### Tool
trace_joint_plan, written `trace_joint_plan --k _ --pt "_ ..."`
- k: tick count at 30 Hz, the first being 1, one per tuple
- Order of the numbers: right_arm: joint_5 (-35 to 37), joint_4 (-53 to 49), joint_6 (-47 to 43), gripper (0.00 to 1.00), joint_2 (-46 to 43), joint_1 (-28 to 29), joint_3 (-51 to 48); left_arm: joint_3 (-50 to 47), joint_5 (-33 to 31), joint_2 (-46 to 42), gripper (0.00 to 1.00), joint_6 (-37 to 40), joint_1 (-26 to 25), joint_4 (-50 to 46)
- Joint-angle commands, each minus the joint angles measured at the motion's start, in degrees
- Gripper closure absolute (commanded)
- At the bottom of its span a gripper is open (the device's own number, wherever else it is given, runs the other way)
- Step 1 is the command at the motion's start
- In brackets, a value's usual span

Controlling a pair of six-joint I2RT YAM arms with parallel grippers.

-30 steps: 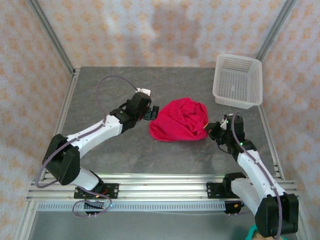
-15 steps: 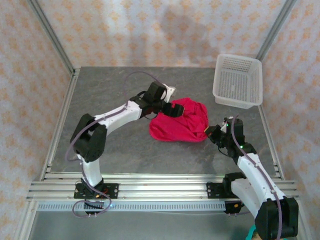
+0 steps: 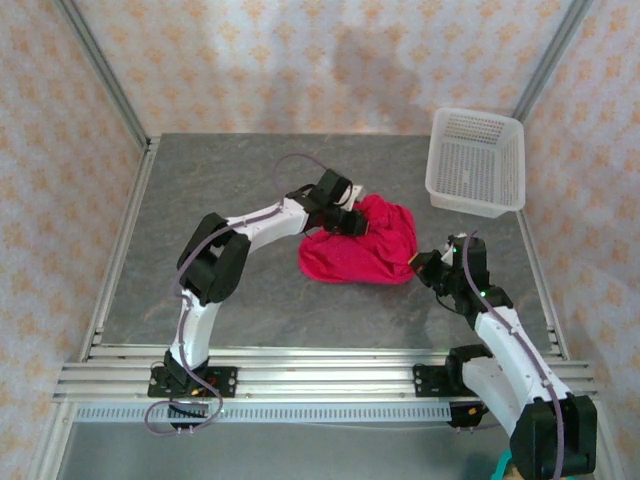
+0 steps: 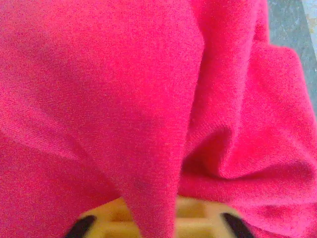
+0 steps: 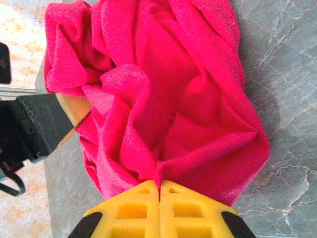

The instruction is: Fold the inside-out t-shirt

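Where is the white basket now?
In the top view, the white mesh basket sits at the far right corner of the table, apart from the red t-shirt.

Bright, even light falling from above onto the table [image 3: 180, 190], a smudged shadow lying on the back wall [image 3: 350, 60], the t-shirt [image 4: 124, 74] sitting too close and blurring in the left wrist view, its folds shading darker in the right wrist view

no readable text, no labels, no brand marks, no numbers or signs anywhere
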Motion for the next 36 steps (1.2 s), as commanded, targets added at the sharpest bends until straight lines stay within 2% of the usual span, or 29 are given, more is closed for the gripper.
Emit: trace_joint_plan --k 1,6,9,12,14,17,18,19,20,21,22,25,28,30,33,36 --pt "5.7 -3.5 0.5 1.00 -1.9 0.2 -1.4 10.2 -3.5 -2.9 1.00 1.4 3.5 -8.8" --pt "16.2 -9.0 5.0 1.00 -2.1 0.2 -3.4 29.3 -8.3 -6.1 1.00 3.0 9.4 -21.3" --pt "17.8 -9.2 6.3 1.00 -2.2 0.2 -4.8 32.7 -7.5 -7.1 1.00 2.9 10.7 -23.6" --pt "17.3 -9.0 5.5 1.00 -2.1 0.4 -4.7 24.9 -3.7 -9.2 1.00 0.7 10.0 -19.8" --pt "13.9 -6.5 4.3 1.00 -1.7 1.3 -4.1 16.6 -2.3 -10.9 1.00 -0.9 8.5 -15.4" --pt "9.9 -6.3 2.0 1.00 0.3 3.6 -0.6 6.4 -3.3 -14.1 1.00 -1.5 5.7 -10.5" --pt "9.5 -8.4 0.5 0.97 1.3 4.5 1.6 3.3 -4.0 -15.0 1.00 -1.5 4.8 -9.6" --pt "10.0 -11.0 -1.0 0.87 2.1 5.2 3.7 0.4 -4.6 -15.9 1.00 -1.7 4.3 -8.7" --pt "11.9 -14.5 -2.1 0.68 2.6 5.8 6.2 -2.4 -4.9 -16.9 1.00 -2.2 4.2 -7.7" --pt "14.6 -17.6 -2.5 0.58 2.7 6.2 8.2 -4.6 -5.0 -17.9 1.00 -2.7 4.2 -6.6" --pt "17.4 -21.7 -3.2 0.54 2.9 6.2 10.4 -6.8 -5.3 -19.0 1.00 -3.0 4.1 -5.9" --pt "20.4 -25.0 -2.7 0.54 2.9 7.0 14.3 -12.6 -5.6 -22.2 1.00 -3.9 3.7 -3.7" --pt "20.3 -21.4 -1.9 0.62 4.5 9.9 16.8 -15.4 -5.5 -23.8 1.00 -4.3 3.0 -2.9" --pt "19.4 -17.5 -1.5 0.64 8.4 12.8 18.3 -16.2 -5.8 -24.3 1.00 -4.3 3.0 -2.8" --pt "21.2 -13.2 -1.5 0.60 17.5 18.5 22.1 -16.1 -6.6 -24.7 1.00 -4.0 3.0 -3.6" --pt "21.2 -8.7 -1.5 0.52 27.6 21.0 25.9 -15.7 -7.2 -25.2 1.00 -3.8 3.0 -3.9"
